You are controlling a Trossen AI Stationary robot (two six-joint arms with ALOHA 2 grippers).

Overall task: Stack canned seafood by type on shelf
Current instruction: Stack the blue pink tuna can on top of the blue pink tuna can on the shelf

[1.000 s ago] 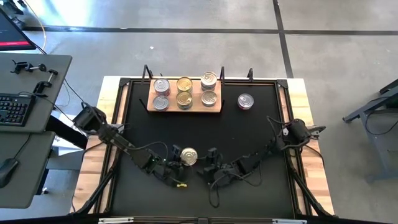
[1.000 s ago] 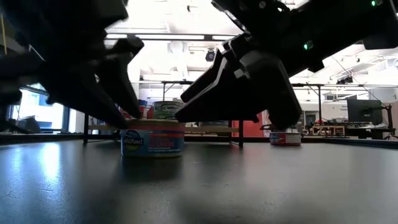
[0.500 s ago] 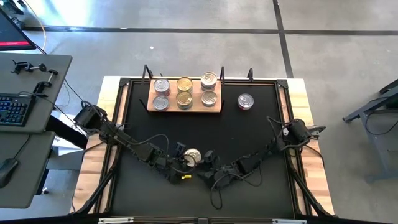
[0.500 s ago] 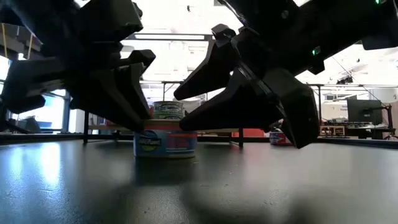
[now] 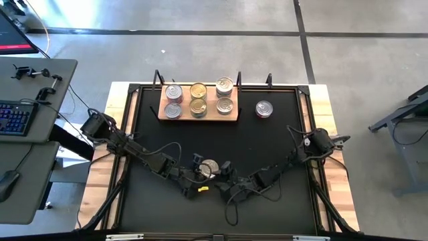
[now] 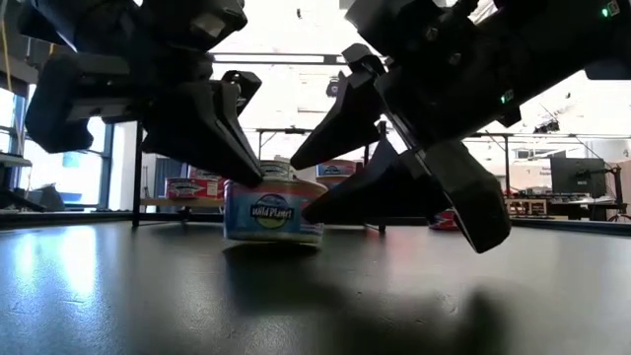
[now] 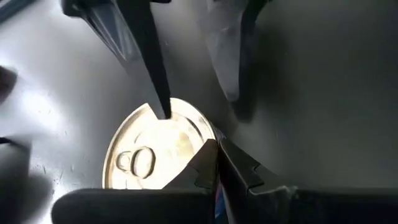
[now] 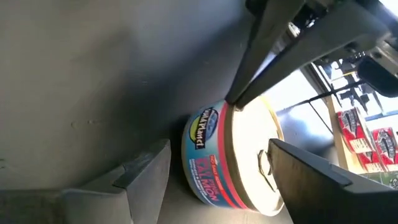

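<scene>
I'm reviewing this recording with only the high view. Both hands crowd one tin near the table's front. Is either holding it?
Observer: No. The left hand is shut and empty, with its tips at the rim of the flat round gold-lidded tin.
Operator: And the right hand?
Observer: The right hand is open and straddles the tin. A gap shows beside one finger.
Operator: Which type of tin is it?
Observer: Its side label, blue with a red band, reads salmon.
</scene>
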